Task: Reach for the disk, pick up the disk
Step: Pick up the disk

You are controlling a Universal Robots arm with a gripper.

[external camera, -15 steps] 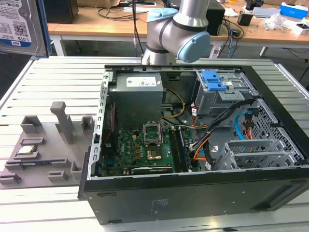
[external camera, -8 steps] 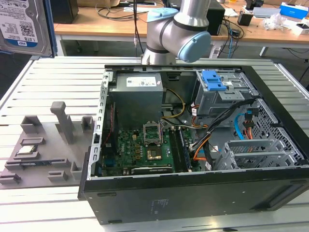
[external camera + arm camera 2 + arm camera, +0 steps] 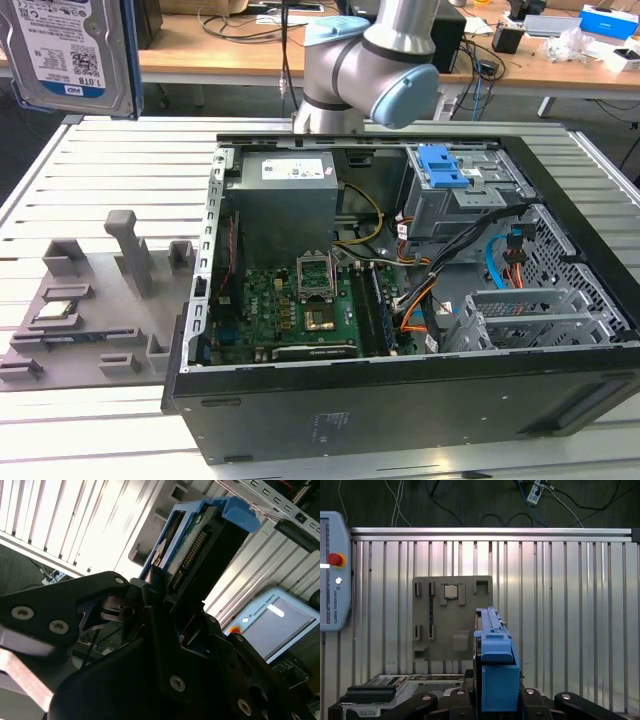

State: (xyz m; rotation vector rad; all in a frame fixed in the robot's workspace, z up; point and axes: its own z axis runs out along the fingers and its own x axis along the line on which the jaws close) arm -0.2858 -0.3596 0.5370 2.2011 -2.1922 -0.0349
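Bright even light; glare washes out table slats

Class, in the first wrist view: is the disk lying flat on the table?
No, the disk stands on edge, clamped in the tool, above the table.

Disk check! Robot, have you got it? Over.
Gripper shut on disk. Disk held in the air, over the table beside the grey tray. Nothing in the way.

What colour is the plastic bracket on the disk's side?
Blue; the bracket on the disk shows best in the first wrist view.
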